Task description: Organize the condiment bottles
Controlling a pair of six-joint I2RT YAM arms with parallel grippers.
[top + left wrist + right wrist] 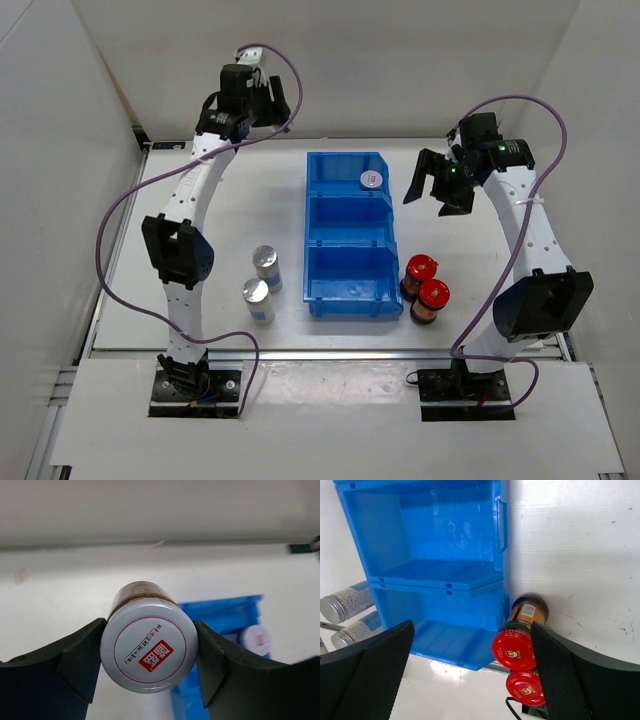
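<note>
My left gripper (268,100) is raised over the table's far left and is shut on a dark jar with a pale grey lid (149,650). A second grey-lidded jar (371,180) stands in the far compartment of the blue bin (312,235); it also shows in the left wrist view (256,640). Two silver-topped jars (266,265) (257,298) stand left of the bin. Two red-capped jars (421,270) (434,297) stand right of it and show in the right wrist view (515,650) (525,687). My right gripper (440,185) is open and empty, above the table right of the bin.
The bin's middle and near compartments (435,575) hold nothing. White walls enclose the table at the back and on both sides. The silver-topped jars also show in the right wrist view (345,605).
</note>
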